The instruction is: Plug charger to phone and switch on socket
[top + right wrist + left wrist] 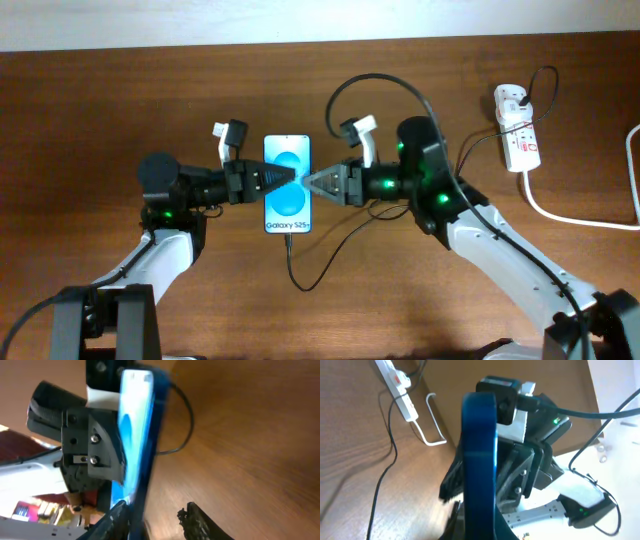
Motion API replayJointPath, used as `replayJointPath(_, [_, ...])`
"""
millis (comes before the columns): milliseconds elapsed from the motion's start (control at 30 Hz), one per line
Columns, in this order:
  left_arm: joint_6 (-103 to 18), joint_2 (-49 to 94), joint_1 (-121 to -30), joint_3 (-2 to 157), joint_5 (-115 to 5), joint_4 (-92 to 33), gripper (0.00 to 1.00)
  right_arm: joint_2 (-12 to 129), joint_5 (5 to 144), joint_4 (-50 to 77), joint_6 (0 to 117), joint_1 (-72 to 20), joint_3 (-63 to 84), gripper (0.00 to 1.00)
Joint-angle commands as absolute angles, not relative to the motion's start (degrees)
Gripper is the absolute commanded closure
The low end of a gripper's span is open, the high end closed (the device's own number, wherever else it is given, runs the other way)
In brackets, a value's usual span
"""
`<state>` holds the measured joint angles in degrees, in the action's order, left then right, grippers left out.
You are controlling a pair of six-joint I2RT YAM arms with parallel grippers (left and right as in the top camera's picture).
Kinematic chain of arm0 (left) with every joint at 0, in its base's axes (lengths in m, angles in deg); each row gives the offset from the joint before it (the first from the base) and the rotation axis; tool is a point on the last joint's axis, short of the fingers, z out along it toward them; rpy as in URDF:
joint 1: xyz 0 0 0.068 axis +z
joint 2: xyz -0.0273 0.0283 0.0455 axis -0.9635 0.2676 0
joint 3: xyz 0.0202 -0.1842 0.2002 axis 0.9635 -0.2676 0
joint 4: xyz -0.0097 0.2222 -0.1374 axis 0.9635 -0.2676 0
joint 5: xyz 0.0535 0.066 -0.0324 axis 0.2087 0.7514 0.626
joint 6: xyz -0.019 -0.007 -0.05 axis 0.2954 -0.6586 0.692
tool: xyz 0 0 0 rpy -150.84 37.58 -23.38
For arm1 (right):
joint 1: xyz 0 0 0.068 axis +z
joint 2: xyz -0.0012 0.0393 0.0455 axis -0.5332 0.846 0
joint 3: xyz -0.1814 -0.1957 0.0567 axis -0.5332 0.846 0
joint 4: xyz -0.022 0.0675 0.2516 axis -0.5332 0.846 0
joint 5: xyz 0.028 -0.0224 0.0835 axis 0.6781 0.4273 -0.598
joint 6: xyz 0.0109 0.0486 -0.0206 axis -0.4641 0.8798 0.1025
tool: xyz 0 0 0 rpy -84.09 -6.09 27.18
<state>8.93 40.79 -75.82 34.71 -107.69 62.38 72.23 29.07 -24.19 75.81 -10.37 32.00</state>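
Treat the slim black-framed, blue-screened smartphone [287, 195] — mid-frame overhead, between left fingers [262, 181] and right fingers [197, 520] — as probably light, stiff, slick, breakable; pinch its long edges, noting right pair spread astride it, left pair clamped on it.

Overhead: warm, even light is falling on the table [90, 90], casting soft shadows without glare. Left wrist: the phone [480, 460] is blurring at close range and the upper right corner is washing out. Right wrist: the lit screen is smearing, unfocused.
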Motion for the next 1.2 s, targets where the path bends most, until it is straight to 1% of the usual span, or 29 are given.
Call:
replayJointPath(0, [8.9, 39.6, -74.0, 34.9, -103.4, 62.1, 1.00, 68.1, 30.8, -19.3, 72.2, -14.5, 31.5, 0.61])
replayJointPath(133, [8.9, 39.6, -73.9, 34.9, -97.4, 61.1, 1.00, 61.7, 39.6, -4.3, 67.4, -19.5, 30.7, 0.60])
replayJointPath(233, [9.1, 39.5, -74.8, 34.9, -92.6, 56.0, 1.00, 56.1, 50.2, 13.0, 62.4, -22.1, 25.8, 0.61])
replayJointPath(300, [9.1, 39.0, -76.9, 34.9, -89.5, 53.2, 1.00, 54.0, 56.2, 20.6, 60.6, -22.3, 22.5, 0.60])
replayJointPath(400, [9.1, 35.5, -81.9, 35.5, -79.5, 46.3, 1.00, 51.0, 67.0, 35.3, 59.8, -22.3, 15.9, 0.59])
replayJointPath(467, [7.6, 32.5, -83.9, 36.2, -76.0, 40.5, 1.00, 50.2, 70.6, 39.8, 59.8, -22.3, 14.5, 0.58])
replayJointPath(533, [1.5, 29.5, -86.0, 39.3, -74.9, 28.5, 1.00, 48.9, 73.4, 42.9, 59.8, -22.3, 14.5, 0.56])
replayJointPath(600, [-5.0, 28.0, -88.0, 44.0, -71.1, 14.2, 1.00, 48.1, 73.9, 45.1, 59.8, -22.3, 14.5, 0.56])
replayJointPath(633, [-9.7, 27.9, -89.9, 48.4, -67.3, 3.8, 1.00, 47.7, 73.9, 46.9, 59.8, -22.3, 14.5, 0.55])
replayJointPath(667, [-13.0, 27.9, -91.3, 52.0, -63.4, -4.0, 1.00, 47.7, 74.0, 48.1, 59.8, -22.3, 14.5, 0.55])
replayJointPath(733, [-17.5, 28.0, -93.0, 57.9, -56.8, -15.1, 1.00, 47.8, 74.4, 51.2, 59.8, -22.3, 14.5, 0.53])
replayJointPath(833, [-23.7, 28.6, -93.0, 59.8, -55.6, -16.6, 1.00, 47.8, 74.4, 53.6, 59.8, -22.3, 14.5, 0.50])
replayJointPath(967, [-31.0, 33.3, -93.0, 59.8, -55.7, -17.3, 1.00, 47.9, 74.3, 54.9, 59.8, -22.2, 14.7, 0.36])
replayJointPath(1000, [-32.3, 34.8, -93.0, 59.8, -55.6, -17.2, 1.00, 47.9, 74.4, 55.0, 59.8, -22.2, 15.0, 0.31])
replayJointPath(1133, [-34.9, 42.9, -92.8, 59.8, -55.5, -14.9, 1.00, 48.4, 74.3, 55.2, 59.9, -22.1, 18.5, 0.28])
replayJointPath(1167, [-34.9, 44.3, -92.3, 59.9, -55.5, -14.0, 1.00, 48.9, 74.3, 55.2, 60.0, -22.1, 19.6, 0.23])
